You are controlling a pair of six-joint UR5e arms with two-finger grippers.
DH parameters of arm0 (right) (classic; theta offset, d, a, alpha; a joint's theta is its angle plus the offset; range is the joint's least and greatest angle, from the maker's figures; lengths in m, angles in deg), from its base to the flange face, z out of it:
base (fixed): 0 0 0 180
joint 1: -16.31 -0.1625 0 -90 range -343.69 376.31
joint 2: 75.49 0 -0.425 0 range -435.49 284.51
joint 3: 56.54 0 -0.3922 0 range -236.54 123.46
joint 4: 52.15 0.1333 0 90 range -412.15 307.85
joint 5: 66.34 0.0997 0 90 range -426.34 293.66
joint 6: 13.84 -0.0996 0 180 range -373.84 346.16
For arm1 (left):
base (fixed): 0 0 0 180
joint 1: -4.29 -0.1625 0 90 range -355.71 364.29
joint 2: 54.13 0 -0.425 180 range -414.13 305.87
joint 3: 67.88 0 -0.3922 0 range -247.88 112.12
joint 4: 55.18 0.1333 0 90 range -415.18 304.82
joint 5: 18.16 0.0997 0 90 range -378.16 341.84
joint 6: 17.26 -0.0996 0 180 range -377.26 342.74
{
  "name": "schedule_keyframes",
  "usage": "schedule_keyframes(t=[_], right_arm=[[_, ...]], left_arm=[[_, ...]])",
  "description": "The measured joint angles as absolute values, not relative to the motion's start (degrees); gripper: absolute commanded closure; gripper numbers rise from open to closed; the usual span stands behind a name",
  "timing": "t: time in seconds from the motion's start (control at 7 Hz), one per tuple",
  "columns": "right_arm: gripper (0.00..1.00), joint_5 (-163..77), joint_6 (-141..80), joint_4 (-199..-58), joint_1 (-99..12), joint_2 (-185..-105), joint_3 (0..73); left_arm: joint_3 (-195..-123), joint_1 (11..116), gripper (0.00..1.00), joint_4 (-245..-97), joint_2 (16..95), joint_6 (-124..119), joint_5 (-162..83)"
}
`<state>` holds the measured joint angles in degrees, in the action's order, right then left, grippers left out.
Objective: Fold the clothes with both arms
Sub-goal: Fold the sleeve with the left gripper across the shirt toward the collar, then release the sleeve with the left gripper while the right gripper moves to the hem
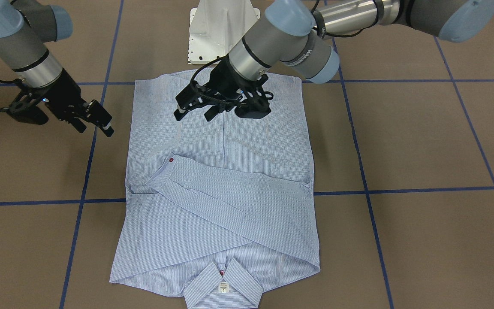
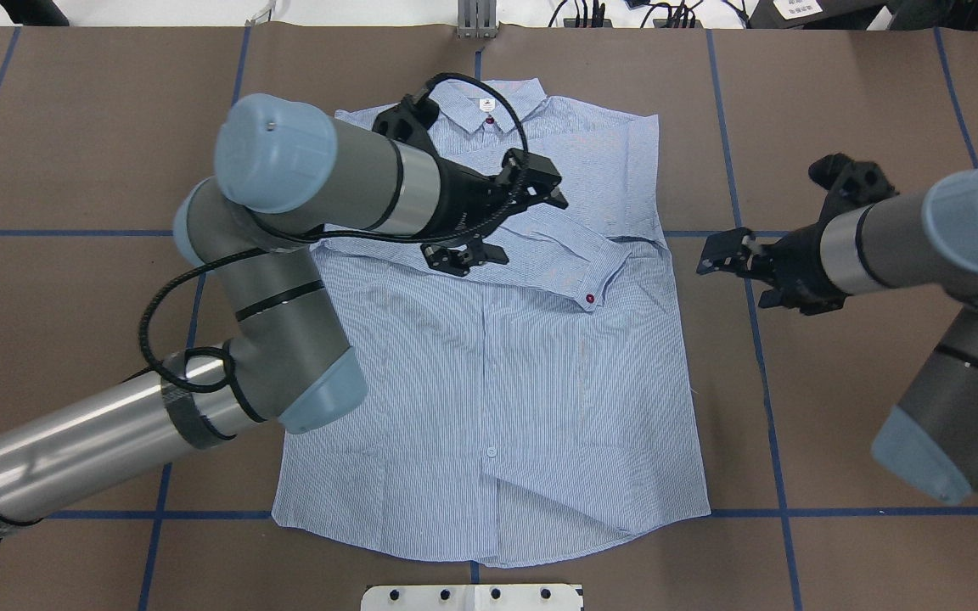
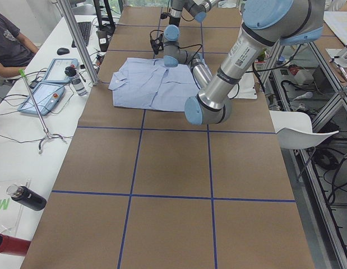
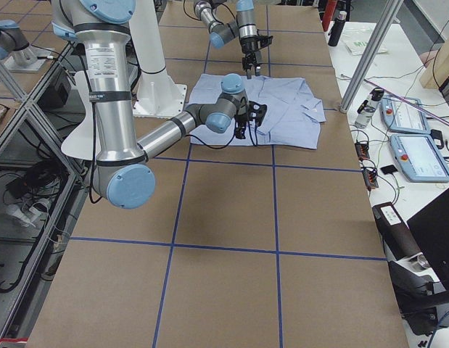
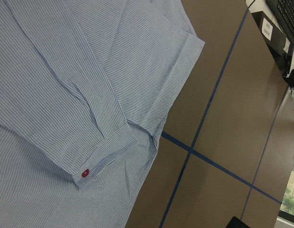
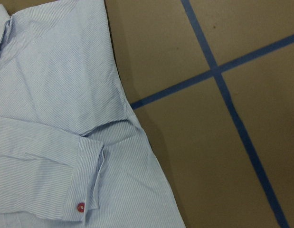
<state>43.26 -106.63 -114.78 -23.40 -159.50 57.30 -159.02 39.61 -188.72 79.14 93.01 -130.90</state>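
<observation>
The light blue striped shirt point(image 1: 230, 206) lies flat on the brown table, front up, collar point(image 2: 489, 102) on the far side from the robot. A sleeve is folded across the chest, and its cuff with a red button point(image 2: 592, 299) lies near the shirt's right edge. The shirt also shows in the left wrist view point(image 5: 66, 95) and the right wrist view point(image 6: 42, 95). My left gripper point(image 2: 531, 227) hovers open and empty over the folded sleeve. My right gripper point(image 2: 731, 284) is open and empty over bare table, just beside the shirt's right edge near the cuff.
The white pedestal base point(image 1: 217, 30) stands at the hem end of the shirt. Blue tape lines point(image 2: 761, 339) cross the brown table. A side bench with tablets and bottles point(image 3: 50, 84) and a seated person point(image 3: 8, 39) lies beyond the collar end.
</observation>
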Motion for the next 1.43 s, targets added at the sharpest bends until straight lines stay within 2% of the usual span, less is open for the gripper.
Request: schedule_keyframes(t=[0.57, 0.86, 1.43], right_arm=[[0.04, 11.7, -132.7, -115.3, 6.8, -168.0, 64.2], [0.04, 7.2, -136.2, -115.4, 12.2, -170.7, 64.5], [0.08, 7.1, -137.2, -116.6, 13.7, -171.2, 64.3]], left_arm=[[-163.0, 43.7, 0.06, -188.8, 72.3, 89.1, -134.2], [-163.3, 44.1, 0.06, -188.8, 71.4, 88.4, -134.2], [-163.2, 44.1, 0.06, -189.2, 71.1, 88.3, -134.1]])
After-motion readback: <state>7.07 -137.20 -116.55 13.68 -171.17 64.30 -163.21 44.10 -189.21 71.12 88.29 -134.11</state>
